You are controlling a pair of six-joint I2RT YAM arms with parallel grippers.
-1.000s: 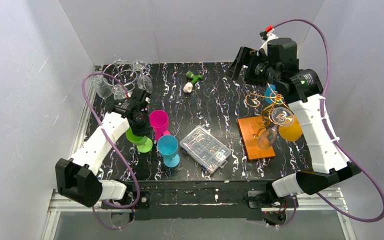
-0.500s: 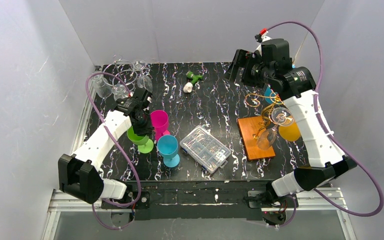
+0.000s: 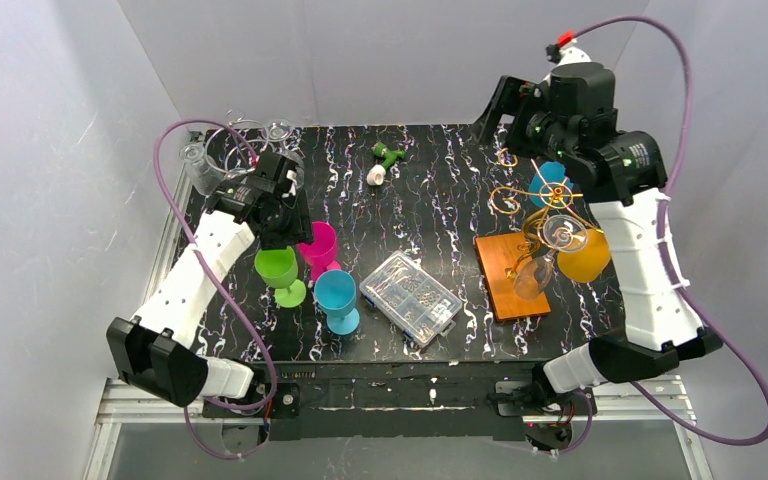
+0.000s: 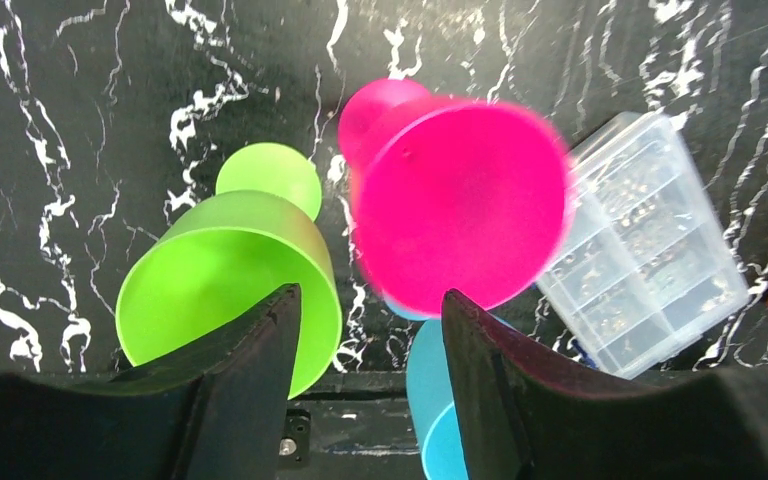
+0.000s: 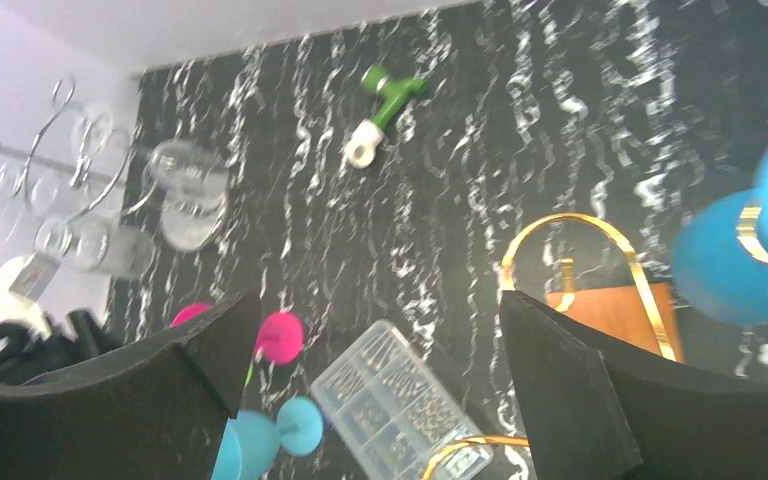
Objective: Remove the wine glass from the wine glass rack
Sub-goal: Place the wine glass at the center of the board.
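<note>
Two arms. Wine glass rack (image 3: 505,270), right of centre, carries a clear wine glass (image 3: 563,233). Right jaws, upper right, wide open, empty: should close on the stem, then slide it off the wire. Left jaws partly open, holding nothing.

The white left arm (image 3: 198,272) reaches forward; its black left gripper (image 4: 370,295) points down, jaws apart. The white right arm (image 3: 648,262) stands high, its black right gripper (image 5: 378,300) wide open.
</note>
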